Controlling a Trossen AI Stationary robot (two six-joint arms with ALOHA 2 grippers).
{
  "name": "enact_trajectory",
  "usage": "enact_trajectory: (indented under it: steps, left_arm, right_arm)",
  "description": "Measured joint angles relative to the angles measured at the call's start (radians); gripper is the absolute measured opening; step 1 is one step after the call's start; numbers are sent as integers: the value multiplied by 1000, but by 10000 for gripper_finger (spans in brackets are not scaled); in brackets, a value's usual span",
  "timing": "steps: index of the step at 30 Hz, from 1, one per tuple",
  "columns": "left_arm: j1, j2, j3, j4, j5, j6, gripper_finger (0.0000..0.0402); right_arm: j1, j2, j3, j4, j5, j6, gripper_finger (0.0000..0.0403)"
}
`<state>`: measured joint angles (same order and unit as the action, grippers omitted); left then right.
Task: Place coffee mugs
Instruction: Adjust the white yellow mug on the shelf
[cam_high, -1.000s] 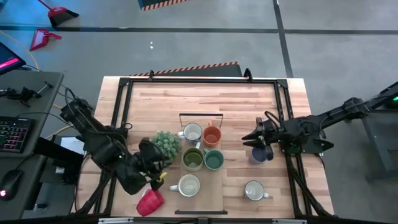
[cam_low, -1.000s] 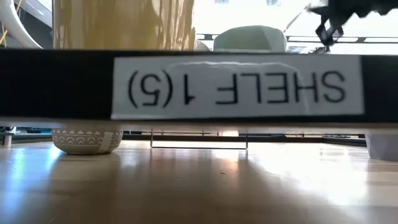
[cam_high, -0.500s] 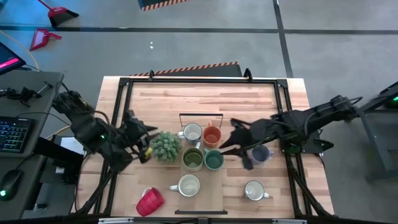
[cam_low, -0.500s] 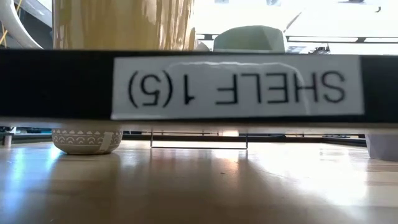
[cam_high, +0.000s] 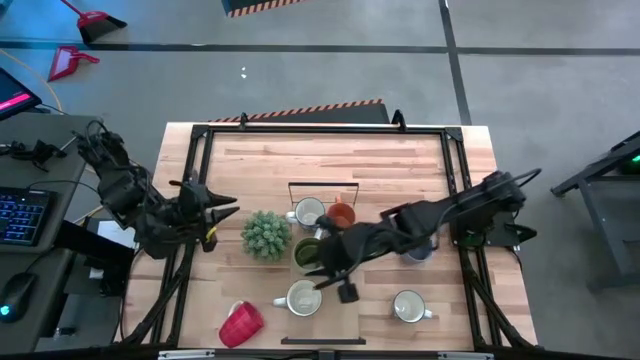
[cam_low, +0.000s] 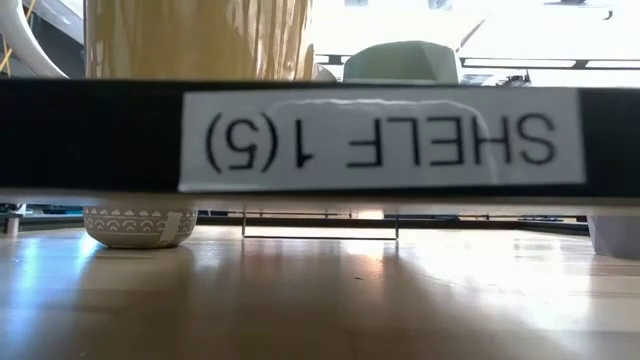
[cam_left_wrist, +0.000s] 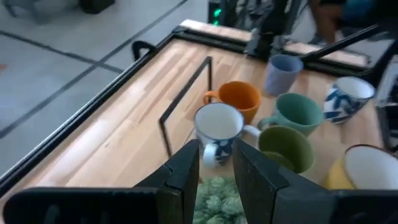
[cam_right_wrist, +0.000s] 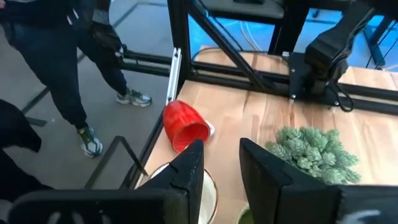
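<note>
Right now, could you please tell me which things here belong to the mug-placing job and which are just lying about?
Part of the job:
red mug on its side, white mug, orange mug, olive mug, cream mug, patterned mug, teal mug, blue-grey mug

Just lying about:
potted plant, keyboard, dustpan

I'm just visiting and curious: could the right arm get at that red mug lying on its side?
Probably yes. The right gripper hangs with open, empty jaws over the mugs mid-table, and the red mug lies ahead with another mug between; the plant sits off to one side.
</note>
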<state>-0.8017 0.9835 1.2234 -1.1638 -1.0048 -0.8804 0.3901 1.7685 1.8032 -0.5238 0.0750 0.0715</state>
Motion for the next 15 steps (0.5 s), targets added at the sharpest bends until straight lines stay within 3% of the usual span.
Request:
enact_trajectory:
  steps: [6,15]
  left_arm:
    - [1,-49,-68,114,23,121,87]
    - [2,-84,-69,123,25,160,87]
  right_arm:
    - [3,166,212,-89,-8,-20,87]
    - [2,416,558,-263,-62,-28,87]
